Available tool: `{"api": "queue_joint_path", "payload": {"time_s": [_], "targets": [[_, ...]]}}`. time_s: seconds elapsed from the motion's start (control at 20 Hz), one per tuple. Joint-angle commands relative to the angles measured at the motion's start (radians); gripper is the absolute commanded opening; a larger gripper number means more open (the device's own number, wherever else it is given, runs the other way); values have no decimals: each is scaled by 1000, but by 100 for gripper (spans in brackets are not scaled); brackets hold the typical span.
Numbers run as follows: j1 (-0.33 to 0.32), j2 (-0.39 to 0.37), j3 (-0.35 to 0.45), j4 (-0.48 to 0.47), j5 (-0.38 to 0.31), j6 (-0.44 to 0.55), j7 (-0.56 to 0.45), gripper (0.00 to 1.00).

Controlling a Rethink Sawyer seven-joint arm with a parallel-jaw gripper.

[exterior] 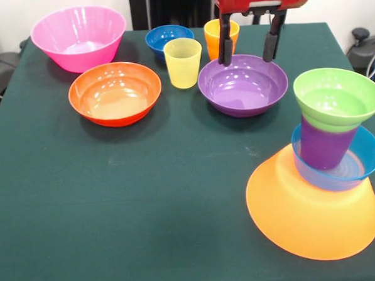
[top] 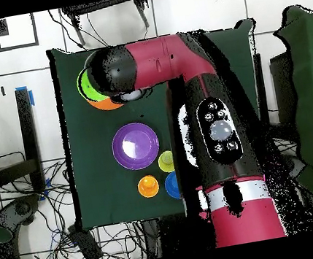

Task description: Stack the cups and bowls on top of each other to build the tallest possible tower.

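1. The tower (exterior: 327, 171) stands at the near right corner of the green table (exterior: 116, 213) in the front view. Its base is the big yellow-orange bowl (exterior: 311, 216), turned upside down, which I judge gives a wide, steady footing.
2. On that base sits a light blue bowl (exterior: 364, 153), open side up. A purple cup (exterior: 323, 143) stands inside it, and a green bowl (exterior: 336, 98) rests on the cup's rim, open side up. The whole column looks tilted in the front view.
3. My gripper (exterior: 250, 49) hangs above the far rim of the purple bowl (exterior: 242, 84). Its two black fingers (exterior: 225, 47) are spread apart and hold nothing.
4. I judge the wide spread is set for taking a rim or a cup as the next piece.
5. The loose pieces lie along the far side. The purple bowl is empty. Just behind it stands an orange cup (exterior: 216, 33), partly hidden by one finger.
6. A yellow cup (exterior: 183, 62) stands upright to the left of the purple bowl, with a dark blue bowl (exterior: 167, 37) just behind it.
7. Further left are an orange-red bowl (exterior: 114, 93) and a large pink bowl (exterior: 78, 36) at the far corner. All appear empty and open side up.
8. From overhead, my red arm (top: 208, 112) covers much of the table and part of the tower.
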Motion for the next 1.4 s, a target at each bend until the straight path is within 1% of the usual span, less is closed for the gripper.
{"api": "queue_joint_path", "payload": {"time_s": [0.05, 0.25, 0.35, 0.45, 0.6, 0.65, 0.9, 1.1, 1.3, 1.4], "targets": [[-52, -61, 69, 102, -43, -150, -126, 100], [-54, -60, 74, 85, -38, -121, -125, 100], [-42, -71, 48, 91, -33, -105, -65, 100], [-34, -76, 15, 117, -17, -108, 21, 100], [-25, -55, -29, 140, -11, -138, 121, 100], [-28, -47, -35, 147, -3, -148, 136, 100], [-30, 8, -55, 134, 4, -176, 158, 100], [-28, 55, -77, 125, -19, -250, 166, 100], [-9, 94, -123, 81, -51, -270, 169, 100], [-1, 116, -144, 69, -51, -275, 178, 100]]}}
